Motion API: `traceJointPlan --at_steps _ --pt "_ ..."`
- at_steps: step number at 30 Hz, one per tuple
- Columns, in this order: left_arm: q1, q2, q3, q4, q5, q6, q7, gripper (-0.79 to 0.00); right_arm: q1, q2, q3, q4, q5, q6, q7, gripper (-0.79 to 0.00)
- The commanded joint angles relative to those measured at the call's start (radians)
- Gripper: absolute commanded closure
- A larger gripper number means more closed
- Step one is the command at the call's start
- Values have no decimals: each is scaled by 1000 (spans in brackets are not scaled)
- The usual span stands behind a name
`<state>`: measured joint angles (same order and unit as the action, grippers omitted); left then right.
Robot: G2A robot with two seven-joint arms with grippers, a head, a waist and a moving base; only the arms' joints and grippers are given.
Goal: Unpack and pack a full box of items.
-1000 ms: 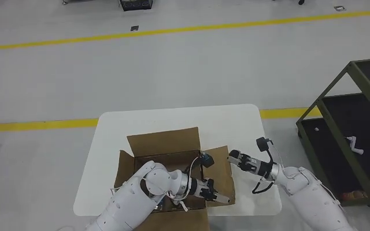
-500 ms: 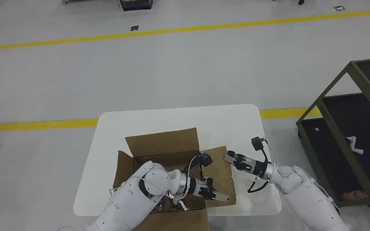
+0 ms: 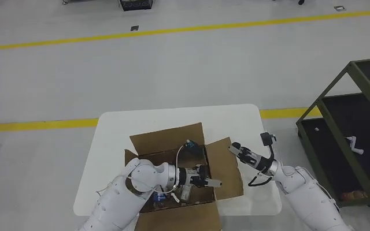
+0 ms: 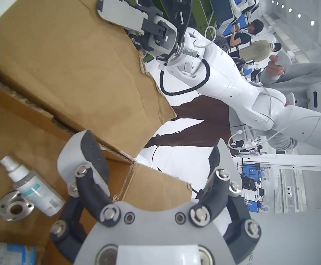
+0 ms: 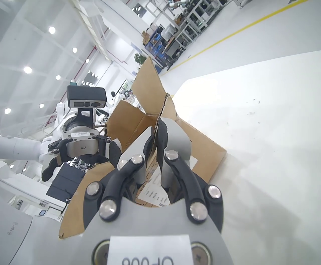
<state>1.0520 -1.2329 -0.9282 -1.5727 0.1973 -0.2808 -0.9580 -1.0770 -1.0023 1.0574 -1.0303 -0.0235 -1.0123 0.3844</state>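
An open cardboard box (image 3: 165, 140) stands on the white table (image 3: 115, 133). My left gripper (image 4: 153, 153) is open above the box near its right wall (image 3: 213, 183), holding nothing. On the box floor lie a white spray bottle (image 4: 33, 189), a round metal flange (image 4: 15, 207) and a blue-and-white packet (image 4: 15, 253). My right gripper (image 5: 156, 135) is shut on the edge of the box's right flap (image 5: 200, 148), at the flap's far corner (image 3: 233, 148). In the left wrist view the right gripper (image 4: 125, 15) sits on top of that flap (image 4: 75, 62).
A dark green rack (image 3: 341, 115) stands to the right of the table. Bare table surface lies behind the box and to its left (image 3: 110, 173). The box's front flap (image 3: 185, 216) hangs over the table's near edge.
The box has turned and shifted a little to the right, with its right flap lifted. My left gripper moved up and back. The right wrist swung outward.
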Motion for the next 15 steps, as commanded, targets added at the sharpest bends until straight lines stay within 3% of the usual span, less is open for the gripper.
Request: traceJointPlan --at_steps 1,15 --pt "10 6 -21 -19 16 4 12 -785 -2 2 13 -1 -11 0 -13 0" --pt "60 32 -85 -76 102 33 48 -785 -51 1 79 8 -58 0 -158 0"
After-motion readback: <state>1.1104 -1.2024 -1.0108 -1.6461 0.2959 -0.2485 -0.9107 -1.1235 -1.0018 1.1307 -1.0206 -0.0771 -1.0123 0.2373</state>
